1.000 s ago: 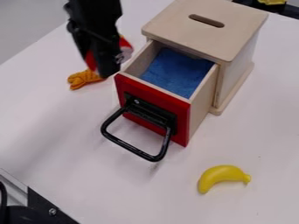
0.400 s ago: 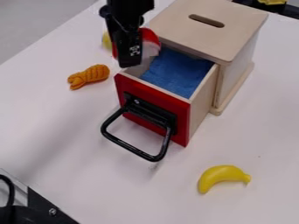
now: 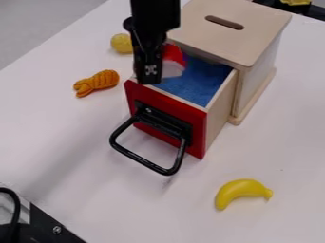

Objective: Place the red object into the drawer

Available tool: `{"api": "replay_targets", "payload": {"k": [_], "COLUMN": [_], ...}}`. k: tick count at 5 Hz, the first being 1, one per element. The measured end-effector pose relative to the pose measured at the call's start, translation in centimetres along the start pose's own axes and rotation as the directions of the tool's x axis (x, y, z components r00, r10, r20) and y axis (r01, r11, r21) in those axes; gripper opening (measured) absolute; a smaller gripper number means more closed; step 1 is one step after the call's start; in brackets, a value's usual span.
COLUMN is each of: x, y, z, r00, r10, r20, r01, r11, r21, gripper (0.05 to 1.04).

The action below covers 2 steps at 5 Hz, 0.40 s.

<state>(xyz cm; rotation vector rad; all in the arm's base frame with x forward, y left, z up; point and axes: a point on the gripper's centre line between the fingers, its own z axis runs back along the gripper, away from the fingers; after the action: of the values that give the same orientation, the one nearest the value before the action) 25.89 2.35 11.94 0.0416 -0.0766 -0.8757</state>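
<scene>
- One white table [image 3: 273, 147] spreads beneath the gripper [image 3: 152, 73] and all around it.
- One wooden box [image 3: 232, 42], with one slot in its top, stands just beside the gripper, to its right.
- The one gripper hangs down at the near left end of the open drawer, closed around the red object.
- One pulled-out drawer [image 3: 198, 128], red at the front and with one blue cloth [image 3: 196, 85] inside, lies below and right of it.
- One black handle [image 3: 143, 160] sticks out from the drawer front, lower down than the gripper.
- One yellow banana [image 3: 238, 190] lies well apart, to its lower right.
- One red object [image 3: 173, 56], partly white, is in its grip, above the drawer.
- One orange toy [image 3: 98, 82] lies to its left.
- One yellow ball [image 3: 120, 43] sits nearer, at its upper left.
</scene>
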Motion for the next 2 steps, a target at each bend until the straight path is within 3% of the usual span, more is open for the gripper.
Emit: {"api": "replay_targets", "payload": {"k": [2], "x": [1.77], "y": [0.40], "z": [-1.67], "r00": [0.998], "r10": [-0.056], "r20": [-0.020], "r01": [0.057], "r11": [0.998], "r21": [0.007], "gripper": [0.563]}}
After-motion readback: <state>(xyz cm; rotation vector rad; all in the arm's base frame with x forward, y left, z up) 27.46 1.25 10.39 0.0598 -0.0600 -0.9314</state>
